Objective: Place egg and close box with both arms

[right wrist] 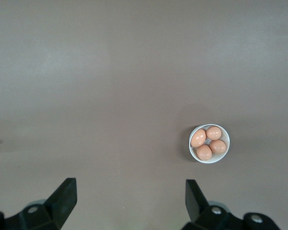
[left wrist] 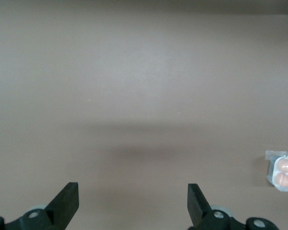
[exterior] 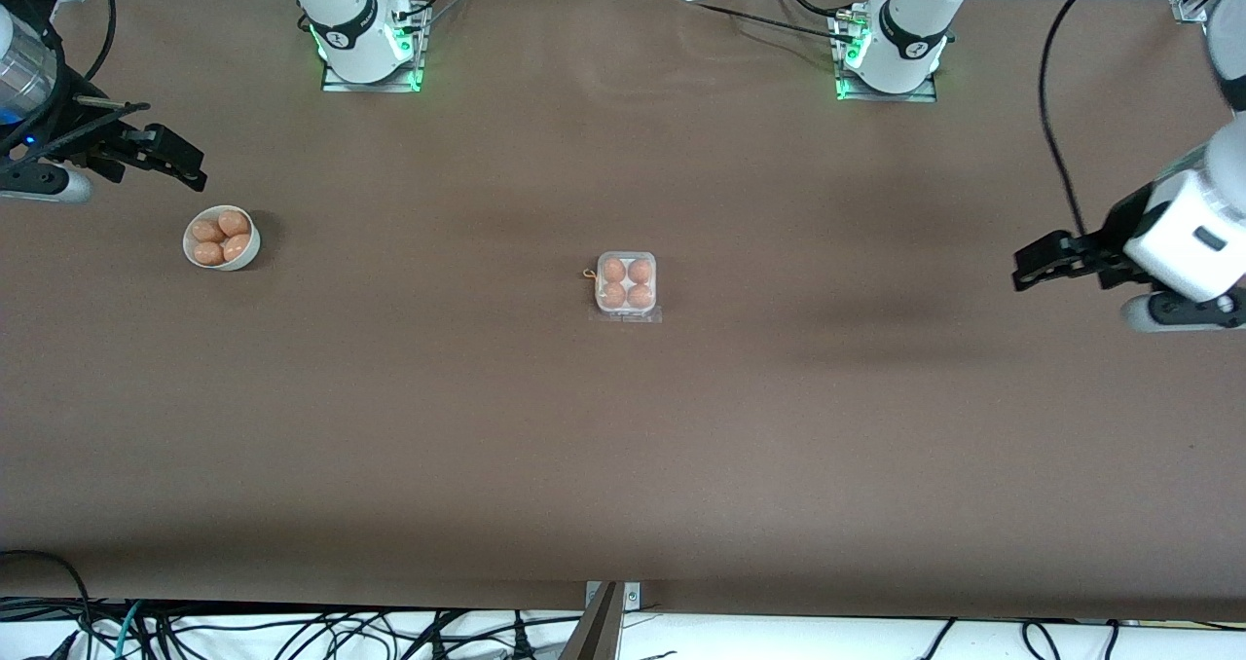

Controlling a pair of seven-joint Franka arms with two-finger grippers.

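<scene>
- Box (exterior: 626, 284) mid-bench, four eggs in, lid looks shut.
- Left hand (exterior: 1034, 264) & right hand (exterior: 180, 162): both spread, empty, at bench ends, well apart from box.

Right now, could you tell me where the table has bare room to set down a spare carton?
The widest bare stretch lies between the bowl of eggs and the box; another runs from the box toward the left arm's end. The whole strip nearer the front camera is bare. Both end effectors, left and right, hang open over the table ends, so it is tighter there.
</scene>
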